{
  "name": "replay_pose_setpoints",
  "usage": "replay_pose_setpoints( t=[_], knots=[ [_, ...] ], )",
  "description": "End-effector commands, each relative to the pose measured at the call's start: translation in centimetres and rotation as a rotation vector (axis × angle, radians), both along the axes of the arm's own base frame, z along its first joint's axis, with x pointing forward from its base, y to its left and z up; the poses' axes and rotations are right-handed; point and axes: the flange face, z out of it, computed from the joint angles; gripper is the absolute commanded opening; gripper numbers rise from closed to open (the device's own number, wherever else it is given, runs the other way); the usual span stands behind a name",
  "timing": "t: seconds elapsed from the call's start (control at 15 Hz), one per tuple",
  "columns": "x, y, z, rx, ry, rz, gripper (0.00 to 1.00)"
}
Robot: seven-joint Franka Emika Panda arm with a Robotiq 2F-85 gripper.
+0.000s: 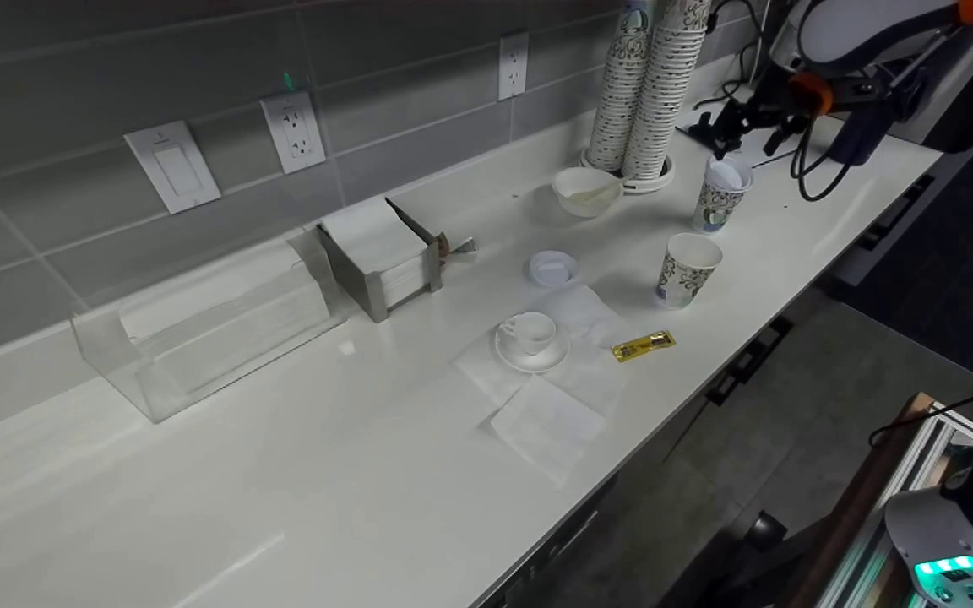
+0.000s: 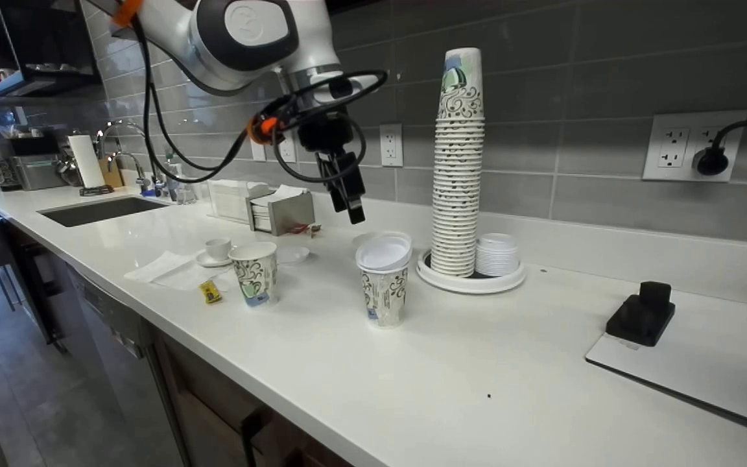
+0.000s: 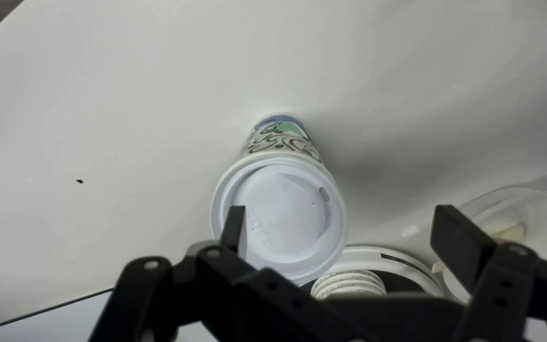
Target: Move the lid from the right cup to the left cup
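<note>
The whitish round lid [image 3: 285, 213] sits on the right cup [image 2: 384, 295], a patterned paper cup; in an exterior view the lid [image 2: 384, 251] looks tilted on the rim. The right cup also shows in an exterior view [image 1: 716, 207] and in the wrist view [image 3: 278, 137]. The left cup [image 2: 255, 275], a similar patterned paper cup, stands upright with its mouth uncovered; it also shows in an exterior view [image 1: 682, 274]. My gripper [image 3: 349, 228] is open and empty above the right cup, apart from the lid. In the wrist view one finger overlaps the lid's edge.
Tall cup stacks [image 1: 651, 110] and a stack of lids [image 2: 497, 255] stand on a round tray [image 2: 471, 285] by the wall. Nearby are a bowl [image 1: 586, 198], a clear round dish [image 1: 552, 268], a small cup on a saucer [image 1: 533, 333], a yellow packet [image 1: 643, 346] and a napkin holder [image 1: 381, 257].
</note>
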Motion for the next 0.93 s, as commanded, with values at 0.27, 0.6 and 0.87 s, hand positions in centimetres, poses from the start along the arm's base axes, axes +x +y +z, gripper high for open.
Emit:
replay_pose_setpoints(
  t=[0.27, 0.6, 0.87],
  knots=[
    [1.2, 0.4, -1.9, -0.04, -0.022, 0.048, 0.93],
    [2.3, 0.3, -3.7, -0.063, -0.025, 0.056, 0.57],
    [2.2, 0.2, -4.8, -0.052, -0.007, 0.058, 0.5]
  ],
)
